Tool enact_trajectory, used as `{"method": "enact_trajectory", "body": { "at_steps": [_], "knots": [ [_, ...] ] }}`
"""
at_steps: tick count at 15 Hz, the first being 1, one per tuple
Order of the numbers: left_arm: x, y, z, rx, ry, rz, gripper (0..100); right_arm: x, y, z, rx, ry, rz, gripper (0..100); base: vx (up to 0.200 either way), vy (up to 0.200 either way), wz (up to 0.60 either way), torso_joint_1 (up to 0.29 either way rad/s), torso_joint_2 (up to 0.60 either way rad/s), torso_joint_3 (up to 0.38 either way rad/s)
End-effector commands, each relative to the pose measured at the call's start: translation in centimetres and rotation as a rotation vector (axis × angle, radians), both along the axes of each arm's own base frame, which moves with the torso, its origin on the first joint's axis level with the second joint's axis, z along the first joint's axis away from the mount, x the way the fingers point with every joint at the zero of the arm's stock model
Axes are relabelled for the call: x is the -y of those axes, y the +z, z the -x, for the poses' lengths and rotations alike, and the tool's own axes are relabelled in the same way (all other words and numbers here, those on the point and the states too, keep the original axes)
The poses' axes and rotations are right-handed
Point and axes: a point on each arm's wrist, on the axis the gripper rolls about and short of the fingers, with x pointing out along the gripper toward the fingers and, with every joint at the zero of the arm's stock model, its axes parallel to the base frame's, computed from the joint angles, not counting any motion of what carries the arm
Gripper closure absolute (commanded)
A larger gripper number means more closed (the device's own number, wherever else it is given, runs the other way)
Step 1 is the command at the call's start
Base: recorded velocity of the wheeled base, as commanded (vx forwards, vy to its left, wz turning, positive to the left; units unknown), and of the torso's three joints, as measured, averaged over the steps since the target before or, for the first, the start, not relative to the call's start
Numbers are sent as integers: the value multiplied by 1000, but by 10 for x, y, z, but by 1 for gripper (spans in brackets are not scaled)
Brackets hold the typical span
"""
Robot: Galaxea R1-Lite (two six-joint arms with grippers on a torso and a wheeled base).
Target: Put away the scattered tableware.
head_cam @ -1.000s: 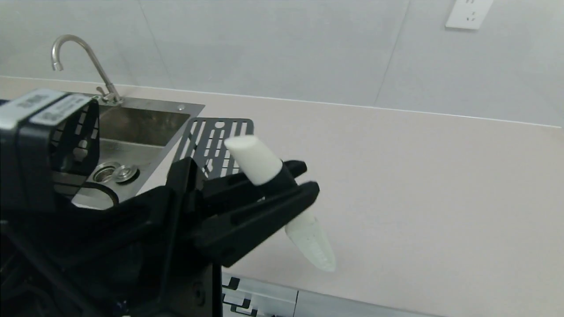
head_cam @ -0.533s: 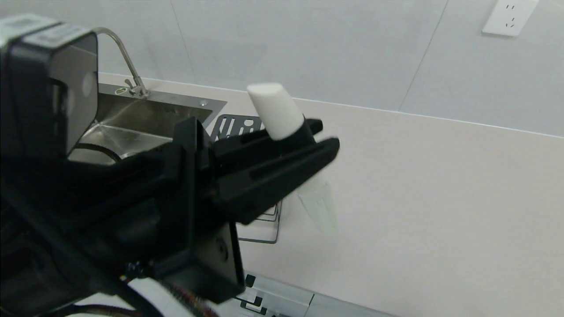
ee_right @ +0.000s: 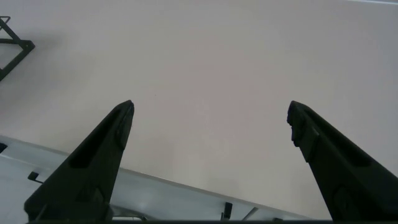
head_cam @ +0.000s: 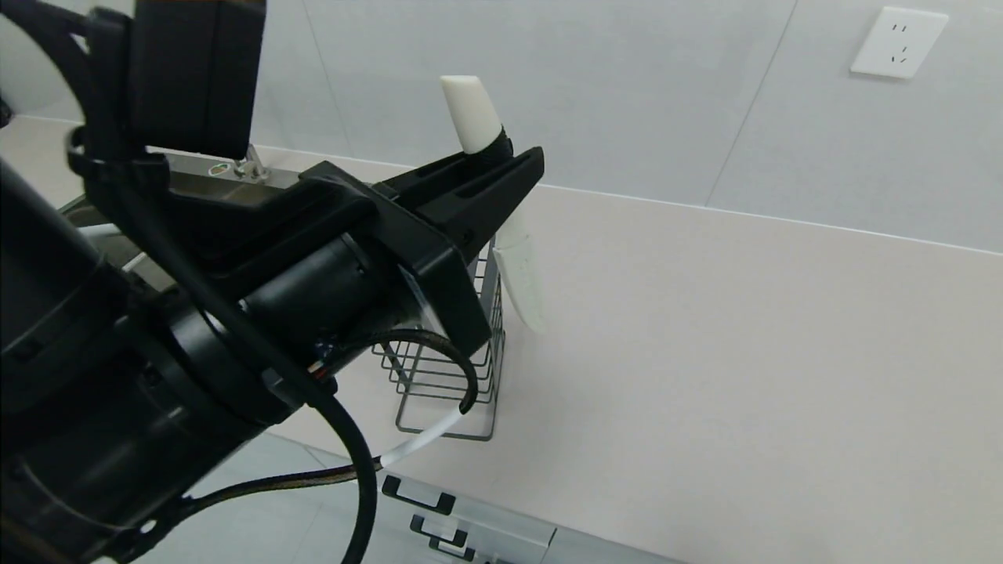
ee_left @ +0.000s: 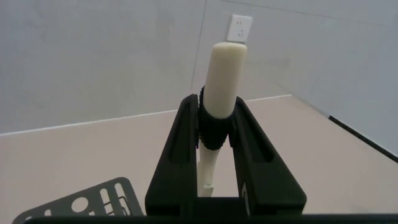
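My left gripper [head_cam: 513, 168] is shut on a white utensil [head_cam: 472, 113] at its black collar. The thick white handle points up and the tapered, blade-like end [head_cam: 523, 278] hangs down. It is held in the air just above the right side of a wire basket [head_cam: 447, 376] standing on the beige counter [head_cam: 705, 352]. In the left wrist view the handle [ee_left: 225, 71] rises between the fingers of the left gripper [ee_left: 214, 127]. My right gripper [ee_right: 210, 112] is open over bare counter near the front edge, with nothing between its fingers.
A steel sink [head_cam: 196, 184] with a faucet base [head_cam: 247, 166] lies behind the left arm. A dark perforated drain board [ee_left: 81, 202] sits beside it. Drawer handles [head_cam: 415, 493] run below the counter edge. A wall socket [head_cam: 897, 52] is high on the right.
The head camera has shifted. My left arm has risen, and the utensil in it has turned from slanted to nearly upright, now over the wire basket.
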Motion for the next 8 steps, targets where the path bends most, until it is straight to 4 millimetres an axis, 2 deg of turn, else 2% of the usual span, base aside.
{"method": "enact_trajectory", "body": {
  "at_steps": [1, 4, 6, 8],
  "knots": [
    [13, -2, -8, -22, 46, 0, 100, 0, 0, 0, -3, 1, 2, 0, 0, 0, 0, 80, -149, -80],
    [18, -2, -13, -31, 96, 13, 100, 0, 0, 0, -3, 1, 2, 0, 0, 0, 0, 154, -304, -136],
    [19, -1, -13, -38, 121, 17, 100, 0, 0, 0, -3, 1, 0, 0, 0, 0, 0, 16, -35, -16],
    [18, -1, -14, -25, 179, -4, 100, 0, 0, 0, -3, 1, 6, 0, 0, 0, 600, 5, -10, -2]
  ]
}}
